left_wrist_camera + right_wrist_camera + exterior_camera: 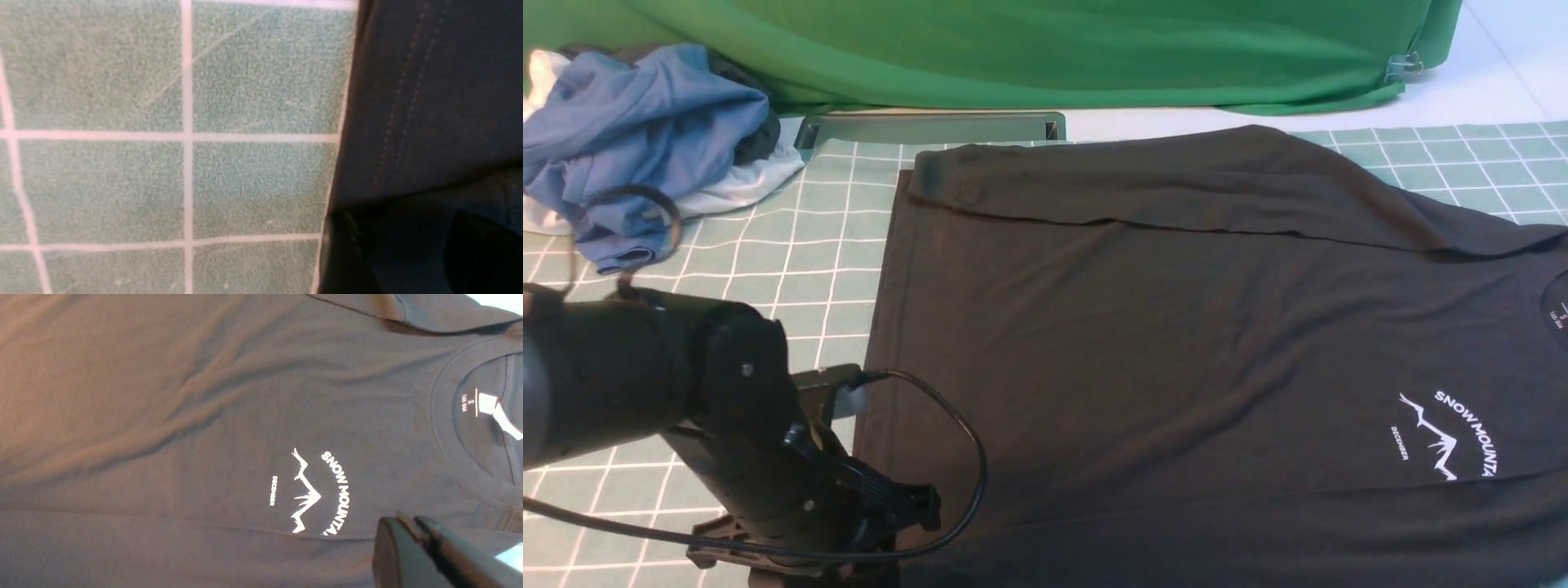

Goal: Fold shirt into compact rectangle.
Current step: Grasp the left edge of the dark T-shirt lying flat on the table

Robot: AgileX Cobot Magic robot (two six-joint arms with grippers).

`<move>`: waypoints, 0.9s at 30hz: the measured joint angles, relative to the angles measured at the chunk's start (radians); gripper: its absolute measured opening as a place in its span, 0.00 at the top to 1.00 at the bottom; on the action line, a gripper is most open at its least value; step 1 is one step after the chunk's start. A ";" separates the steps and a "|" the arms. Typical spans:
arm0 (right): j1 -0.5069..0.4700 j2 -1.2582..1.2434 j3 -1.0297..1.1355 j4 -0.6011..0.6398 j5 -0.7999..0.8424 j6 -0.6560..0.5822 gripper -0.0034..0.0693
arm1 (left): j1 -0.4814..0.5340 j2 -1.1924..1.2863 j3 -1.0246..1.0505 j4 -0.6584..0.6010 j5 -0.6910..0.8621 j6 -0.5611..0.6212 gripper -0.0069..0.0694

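- Shirt: black, flat on gridded green mat, far side folded inward.
- Surroundings: blue-white clothes heap far left; green cloth behind.
- Writing: "SNOW MOUNTA…", "DECEMBER"; neck label "S 165/84A".
- Left gripper: at hem, grip indiscernible.
- Right gripper: pinched closed, empty, near print.

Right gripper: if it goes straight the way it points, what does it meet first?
Most likely the shirt: the right gripper, jaws together, points at the black fabric just by the print. Nothing shows between them, though its height above the shirt is unclear.
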 joint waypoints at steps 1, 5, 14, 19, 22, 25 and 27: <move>0.000 0.000 0.000 0.000 0.000 0.000 0.88 | 0.000 0.013 0.000 0.002 -0.016 0.010 0.45; 0.000 0.000 0.000 0.000 -0.003 0.000 0.88 | 0.000 0.036 0.000 -0.004 -0.046 0.041 0.43; 0.000 0.000 0.000 0.000 -0.006 -0.001 0.87 | 0.000 0.042 0.000 -0.034 -0.029 0.084 0.69; 0.000 0.000 0.000 0.000 -0.006 -0.001 0.86 | 0.000 0.044 -0.003 -0.053 -0.026 0.085 0.86; 0.000 0.000 0.000 0.000 -0.006 0.000 0.85 | 0.000 0.023 -0.011 -0.041 -0.007 0.072 0.86; 0.000 0.000 0.000 0.000 -0.006 0.000 0.85 | 0.000 -0.017 -0.015 -0.018 0.011 0.039 0.86; 0.000 0.000 0.000 0.000 -0.006 0.000 0.85 | 0.000 -0.043 -0.019 -0.008 0.031 0.023 0.86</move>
